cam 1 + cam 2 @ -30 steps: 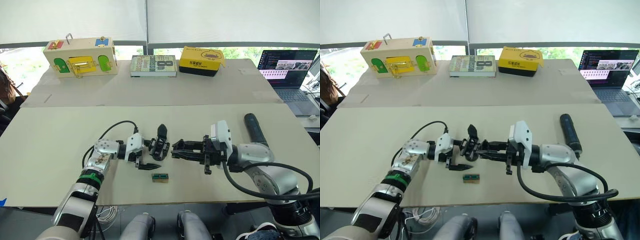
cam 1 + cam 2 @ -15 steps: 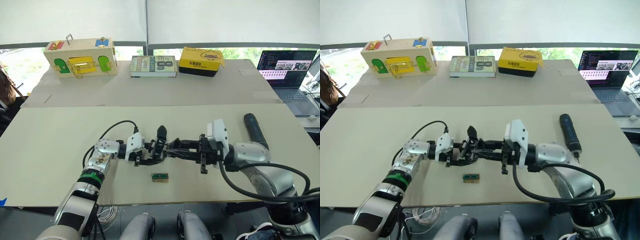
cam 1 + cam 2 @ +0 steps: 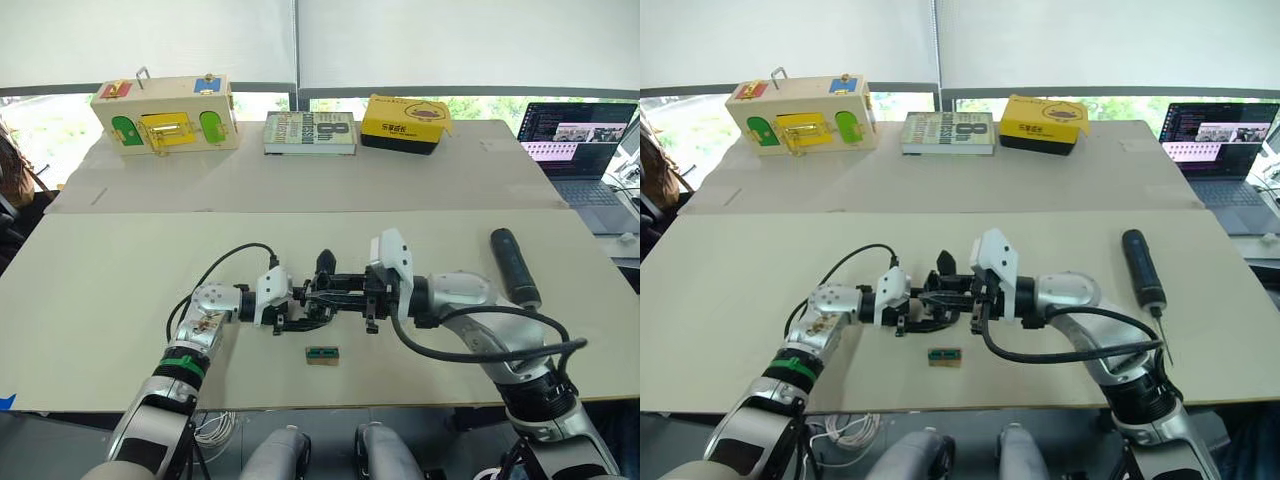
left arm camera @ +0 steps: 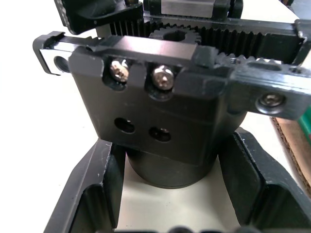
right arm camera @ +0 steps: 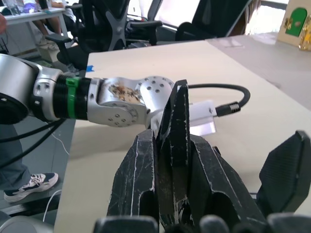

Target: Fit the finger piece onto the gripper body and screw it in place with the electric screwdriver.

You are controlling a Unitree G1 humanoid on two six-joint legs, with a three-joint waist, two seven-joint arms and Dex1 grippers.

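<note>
Sitting between the left end effector's [image 4: 170,194] fingers [image 4: 92,194], the gripper body [image 4: 160,126]

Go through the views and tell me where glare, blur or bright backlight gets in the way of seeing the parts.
Head views: the windows behind glow bright, yet the gripper body and the electric screwdriver read clearly. Left wrist view: the gripper body is sharp, with glints on its screws; the left gripper at the edge is soft. Right wrist view: the finger piece in the right gripper is slightly soft, and the far window is washed out.
</note>
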